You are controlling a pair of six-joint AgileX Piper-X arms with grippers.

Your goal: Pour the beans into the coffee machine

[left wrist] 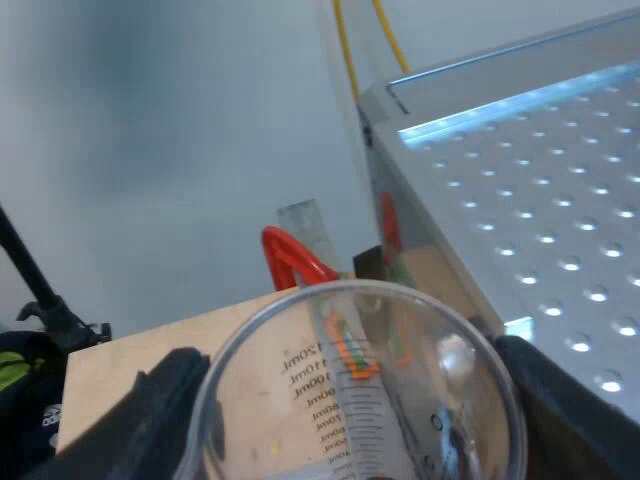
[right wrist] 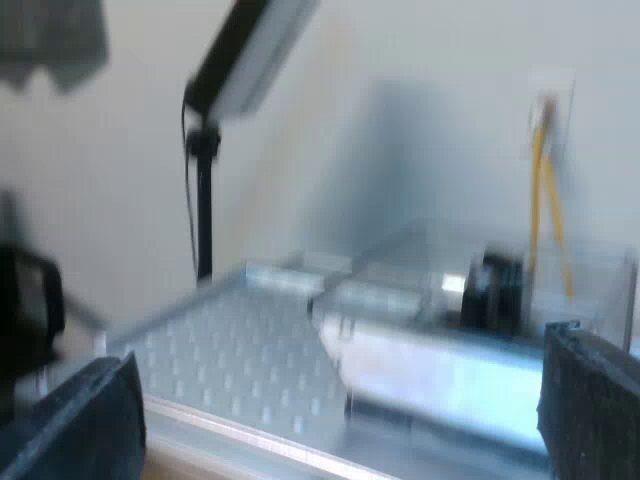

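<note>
My left gripper grips the measuring glass, mouth facing my wrist; looks empty, unsure. My right gripper gapes wide, holding nothing.
</note>
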